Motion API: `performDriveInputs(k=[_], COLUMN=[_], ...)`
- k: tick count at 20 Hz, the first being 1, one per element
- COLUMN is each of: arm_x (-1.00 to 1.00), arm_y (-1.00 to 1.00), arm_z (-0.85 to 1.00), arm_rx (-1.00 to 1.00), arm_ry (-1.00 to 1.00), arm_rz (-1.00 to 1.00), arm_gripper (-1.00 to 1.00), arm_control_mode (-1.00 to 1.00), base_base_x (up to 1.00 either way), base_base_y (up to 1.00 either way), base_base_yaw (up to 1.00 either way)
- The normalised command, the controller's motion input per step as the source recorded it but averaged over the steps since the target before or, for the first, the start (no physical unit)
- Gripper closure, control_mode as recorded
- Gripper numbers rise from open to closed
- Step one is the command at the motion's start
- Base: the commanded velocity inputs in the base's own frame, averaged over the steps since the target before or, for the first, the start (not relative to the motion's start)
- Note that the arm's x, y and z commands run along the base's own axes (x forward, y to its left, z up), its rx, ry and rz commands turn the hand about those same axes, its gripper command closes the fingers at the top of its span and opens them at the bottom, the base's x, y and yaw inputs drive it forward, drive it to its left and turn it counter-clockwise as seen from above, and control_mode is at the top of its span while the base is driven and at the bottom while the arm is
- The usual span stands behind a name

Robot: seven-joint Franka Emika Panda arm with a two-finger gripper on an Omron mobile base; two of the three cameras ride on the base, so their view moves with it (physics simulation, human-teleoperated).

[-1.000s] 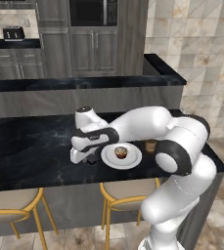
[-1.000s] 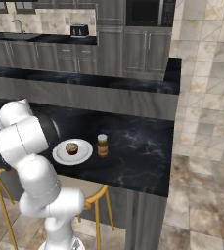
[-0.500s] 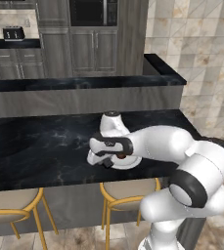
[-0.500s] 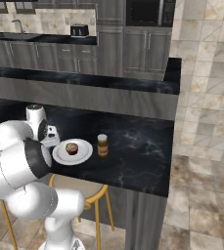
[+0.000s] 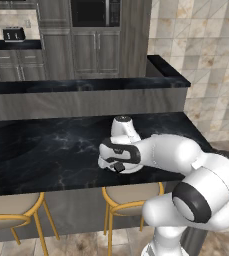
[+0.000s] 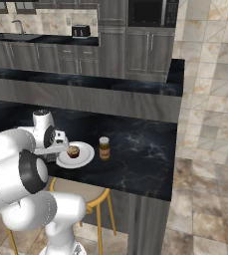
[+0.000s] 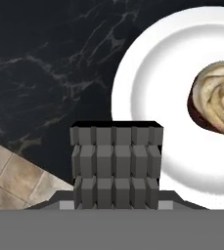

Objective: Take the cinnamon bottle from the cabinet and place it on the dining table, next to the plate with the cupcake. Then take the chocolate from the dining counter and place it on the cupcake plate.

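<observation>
Chocolate (image 7: pixel 116 165) is a grey segmented bar, clamped in the gripper (image 7: pixel 116 202) and hanging over the black marble counter (image 6: pixel 135 149) at the edge of the white plate (image 6: pixel 83 158). In hand view the bar overlaps the plate rim; cupcake (image 7: pixel 216 97) sits further in, apart from it. Cinnamon bottle (image 6: pixel 104 148) stands upright on counter just beside plate, on the side away from gripper. Wooden stool (image 5: pixel 131 195) below the counter edge.
</observation>
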Motion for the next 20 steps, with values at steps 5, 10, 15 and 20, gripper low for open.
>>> performDriveInputs(k=[5, 10, 15, 20], arm_x=[0.14, 0.24, 0.22, 0.15], arm_y=[-0.32, -0.07, 0.0, 0.0], arm_z=[0.0, -0.02, -0.05, -0.07], arm_rx=[-0.01, -0.03, -0.01, 0.0], arm_ry=[0.0, 0.0, 0.0, 0.0], arm_rz=[0.0, 0.0, 0.0, 0.0], arm_gripper=[1.0, 1.0, 1.0, 1.0], arm_control_mode=[-1.0, -1.0, -1.0, -1.0], base_base_x=[0.0, 0.0, 0.0, 0.0], base_base_y=[0.0, 0.0, 0.0, 0.0], base_base_yaw=[0.0, 0.0, 0.0, 0.0])
